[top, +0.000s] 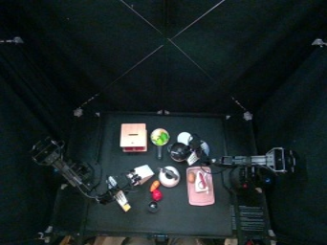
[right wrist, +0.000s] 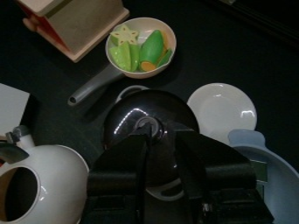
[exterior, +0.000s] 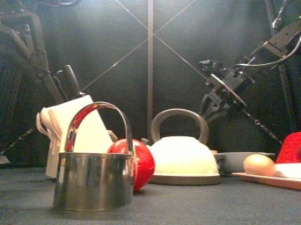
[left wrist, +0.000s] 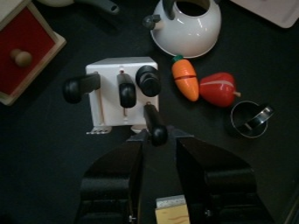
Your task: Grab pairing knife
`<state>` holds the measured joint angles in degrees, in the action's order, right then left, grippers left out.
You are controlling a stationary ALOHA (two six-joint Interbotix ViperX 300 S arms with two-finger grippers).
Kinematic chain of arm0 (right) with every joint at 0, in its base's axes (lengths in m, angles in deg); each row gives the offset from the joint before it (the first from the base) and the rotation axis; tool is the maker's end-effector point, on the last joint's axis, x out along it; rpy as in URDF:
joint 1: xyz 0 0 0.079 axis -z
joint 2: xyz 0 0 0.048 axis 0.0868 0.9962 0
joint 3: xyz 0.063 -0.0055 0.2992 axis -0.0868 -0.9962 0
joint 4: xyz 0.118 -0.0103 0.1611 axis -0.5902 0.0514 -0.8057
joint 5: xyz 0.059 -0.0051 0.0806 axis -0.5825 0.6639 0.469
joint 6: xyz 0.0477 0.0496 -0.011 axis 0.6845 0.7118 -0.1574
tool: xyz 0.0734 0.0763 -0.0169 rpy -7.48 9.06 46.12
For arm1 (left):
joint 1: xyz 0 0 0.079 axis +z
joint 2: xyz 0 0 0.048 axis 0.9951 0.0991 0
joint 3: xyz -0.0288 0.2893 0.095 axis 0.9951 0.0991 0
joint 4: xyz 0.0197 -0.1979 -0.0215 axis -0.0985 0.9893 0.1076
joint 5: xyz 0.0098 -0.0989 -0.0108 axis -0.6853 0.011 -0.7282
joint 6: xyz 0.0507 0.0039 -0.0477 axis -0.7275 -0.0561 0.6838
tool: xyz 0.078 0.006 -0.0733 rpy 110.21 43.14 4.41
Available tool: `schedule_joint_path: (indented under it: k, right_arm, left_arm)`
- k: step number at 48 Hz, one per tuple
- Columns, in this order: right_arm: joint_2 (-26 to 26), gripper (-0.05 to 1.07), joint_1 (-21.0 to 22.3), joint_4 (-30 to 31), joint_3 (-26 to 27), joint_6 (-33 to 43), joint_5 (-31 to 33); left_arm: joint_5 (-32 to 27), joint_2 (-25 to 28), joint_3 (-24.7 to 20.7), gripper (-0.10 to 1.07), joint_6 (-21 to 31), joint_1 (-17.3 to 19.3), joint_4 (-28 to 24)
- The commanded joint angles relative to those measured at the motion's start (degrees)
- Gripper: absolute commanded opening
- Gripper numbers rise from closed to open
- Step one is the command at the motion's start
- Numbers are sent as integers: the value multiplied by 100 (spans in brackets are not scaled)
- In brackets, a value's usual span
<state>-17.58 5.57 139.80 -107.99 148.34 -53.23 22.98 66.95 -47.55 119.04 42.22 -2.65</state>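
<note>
A small pale-yellow oblong item, a sponge (left wrist: 173,210), shows low between my left gripper's jaws; only a part of it shows, and I cannot tell whether it is held. In the top view it (top: 122,203) lies near the table's front left, by my left gripper (top: 113,191). In the left wrist view my left gripper (left wrist: 158,140) has its jaws apart, just short of the white-and-black knife block (left wrist: 121,87); one black handle (left wrist: 153,121) ends at the fingertips. My right gripper (right wrist: 162,140) rests with jaws apart above a black pan lid (right wrist: 138,118).
Past the block lie a carrot (left wrist: 184,77), a red pepper (left wrist: 216,87), a metal cup (left wrist: 247,118), a white kettle (left wrist: 187,26) and a red box (left wrist: 30,48). A pink board (top: 201,187) lies front right. A bowl of greens (right wrist: 140,44) and a white plate (right wrist: 222,107) stand near the lid.
</note>
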Motion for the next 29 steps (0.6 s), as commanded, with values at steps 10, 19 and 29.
schedule_joint_path:
  k: [10,19,29]
  right_arm:
    - [-44,65,35,26,123,-9,-9]
    - [-18,65,44,26,141,0,-9]
    - [9,65,53,26,141,-9,-9]
  left_arm:
    - [35,0,53,68,18,97,-35]
    - [123,0,70,68,18,193,-176]
    - [404,0,123,68,18,343,-246]
